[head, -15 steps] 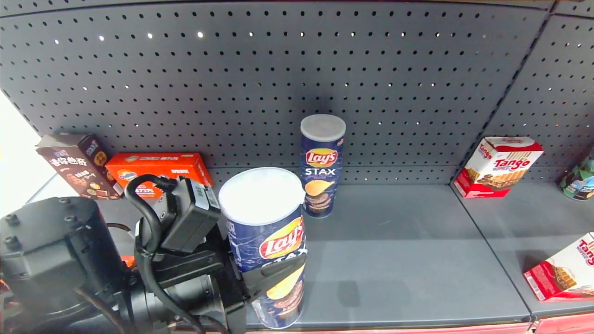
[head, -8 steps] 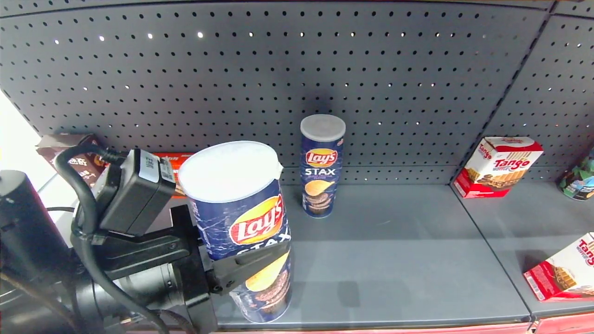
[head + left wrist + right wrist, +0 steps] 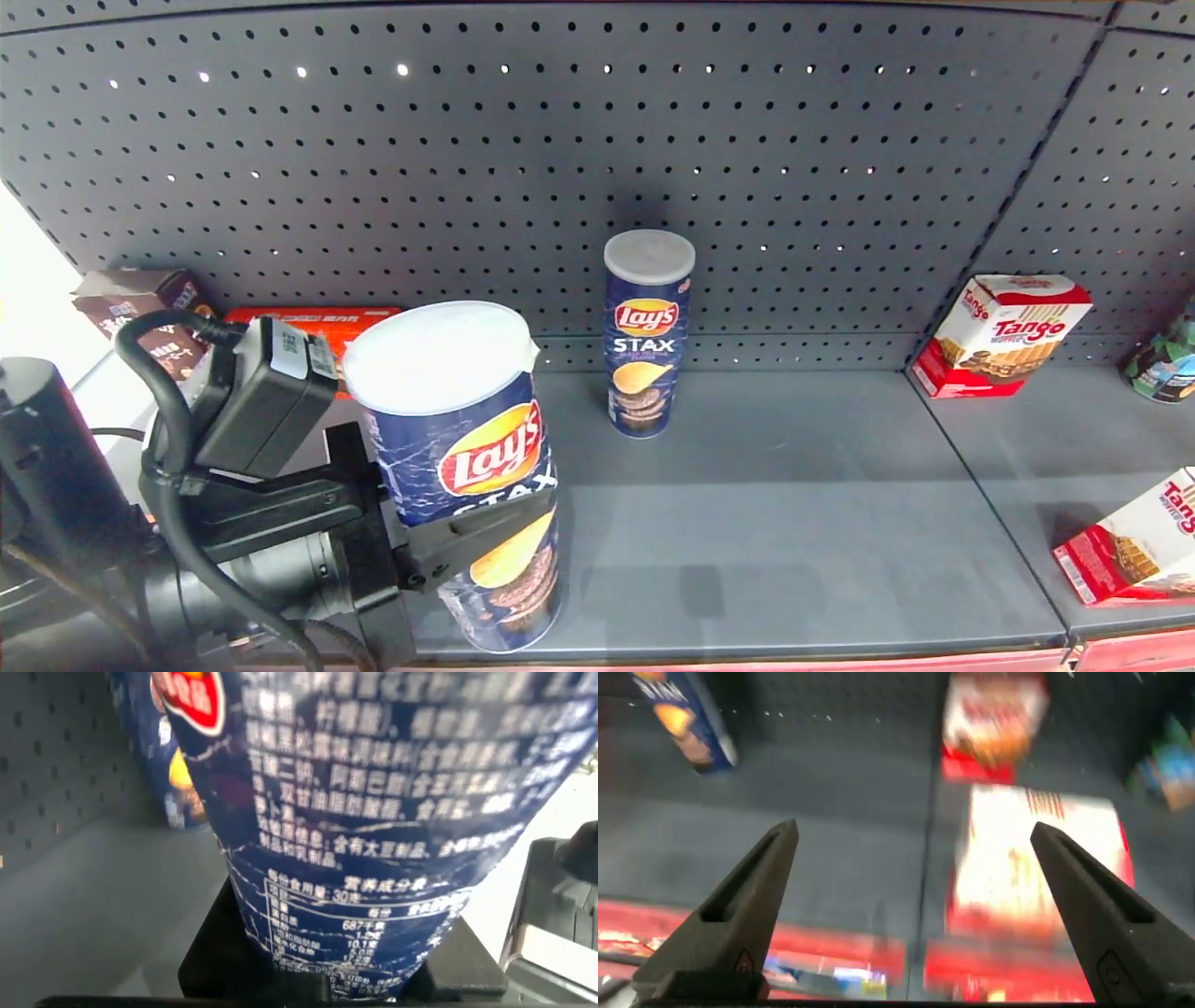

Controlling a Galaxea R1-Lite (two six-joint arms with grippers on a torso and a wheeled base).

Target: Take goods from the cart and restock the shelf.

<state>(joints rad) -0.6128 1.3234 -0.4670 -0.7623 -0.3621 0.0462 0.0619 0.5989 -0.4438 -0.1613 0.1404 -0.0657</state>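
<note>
held can (image 3: pixel 374 812): top in view | wafer box (image 3: pixel 1134 551): cut by edge | orange box (image 3: pixel 355 322): half hidden

Head view: even, moderate light on the shelf (image 3: pixel 794 504). A soft shadow lies above the standing can (image 3: pixel 648 331) on the pegboard (image 3: pixel 747 140). Bright pinpoints show through pegboard holes, upper left. The left edge is blown out white. Straight lines bow toward the edges.

The left arm (image 3: pixel 271 560) is shown matte black, with a boxy white-labelled camera module (image 3: pixel 266 397) and thick looped cable (image 3: pixel 149 319); the right gripper (image 3: pixel 913 831) is formed of 2 dark wedge-shaped fingers (image 3: pixel 738 915).
</note>
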